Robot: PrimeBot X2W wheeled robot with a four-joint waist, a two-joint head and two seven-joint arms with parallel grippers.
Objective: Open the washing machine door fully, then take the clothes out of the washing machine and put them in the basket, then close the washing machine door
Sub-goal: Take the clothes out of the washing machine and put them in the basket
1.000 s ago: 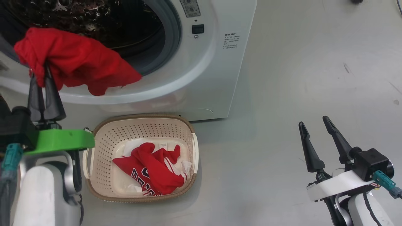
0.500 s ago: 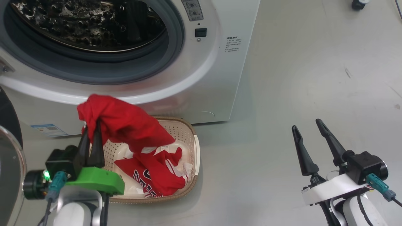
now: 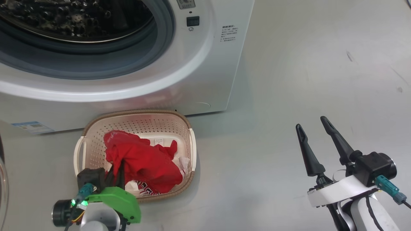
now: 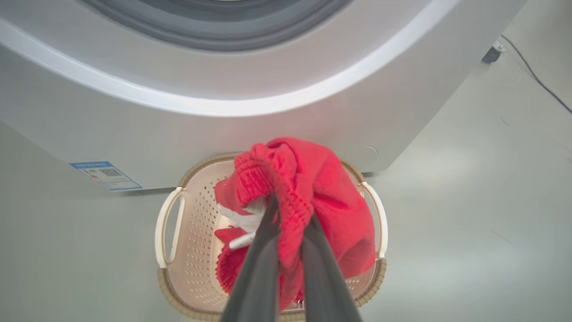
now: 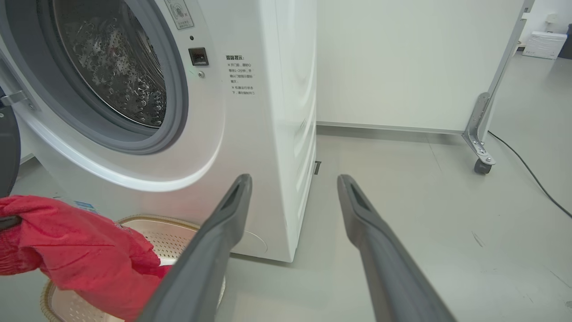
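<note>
The washing machine stands with its steel drum exposed; a dark edge of the washing machine door shows at the far left. The cream basket sits on the floor in front of it. My left gripper is shut on a red garment, which hangs over the basket and down onto another red garment with lettering lying inside. In the head view the left gripper is at the basket's near rim. My right gripper is open over bare floor, far right of the basket.
A blue sticker marks the machine's lower front. Open grey floor spreads to the right. A white partition on a caster and a black cable lie beyond the machine's right side.
My left gripper carried the red garment from the drum mouth down to the basket, where it now rests on the other garment. The head camera shifted. The right gripper hardly moved.
</note>
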